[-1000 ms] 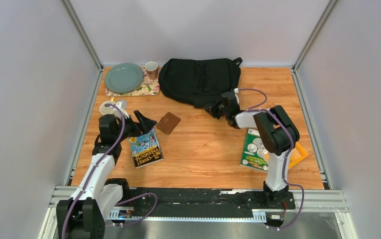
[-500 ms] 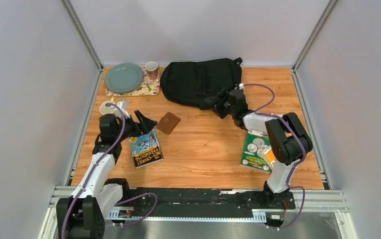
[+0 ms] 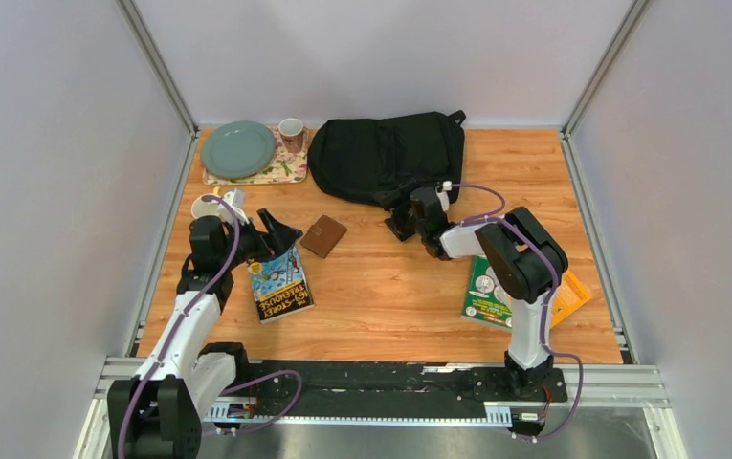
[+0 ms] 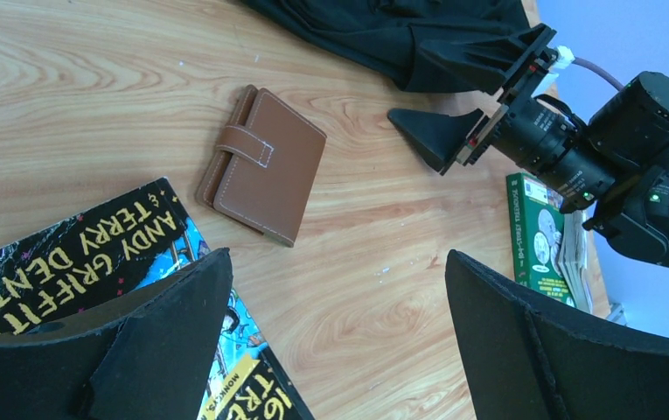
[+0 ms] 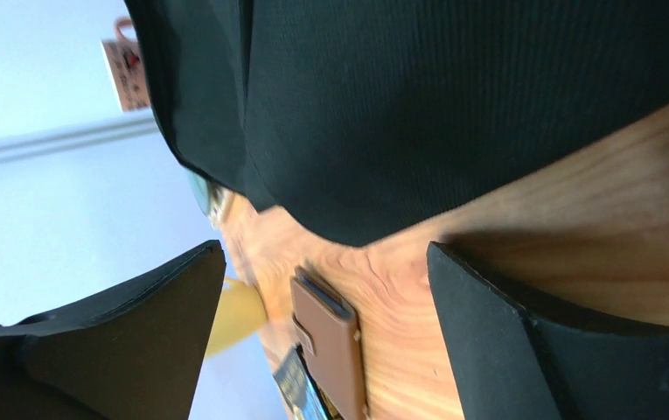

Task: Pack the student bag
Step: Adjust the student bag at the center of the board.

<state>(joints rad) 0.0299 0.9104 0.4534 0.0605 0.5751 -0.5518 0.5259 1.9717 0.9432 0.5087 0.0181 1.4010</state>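
The student bag [image 3: 381, 156] is a large black backpack lying flat at the back of the table. Its fabric fills the top of the right wrist view [image 5: 453, 105]. My right gripper [image 3: 397, 218] stands open just in front of the bag's near edge, with nothing between its fingers [image 5: 324, 251]. A brown wallet [image 3: 323, 236] lies to its left. My left gripper [image 3: 283, 228] is open and empty over a blue book [image 3: 280, 284]. The left wrist view has that gripper [image 4: 337, 262] low over the wood, with the wallet [image 4: 265, 166] ahead and the book [image 4: 68, 254] under its left finger.
A green book [image 3: 489, 287] lies partly under an orange book beside the right arm. At the back left, a floral tray [image 3: 280, 172] carries a green plate [image 3: 238, 149] and a mug [image 3: 292, 134]. A cup [image 3: 210, 206] stands behind the left arm.
My right gripper has gone from shut to open and swung left along the bag's near edge. The left arm has not moved.
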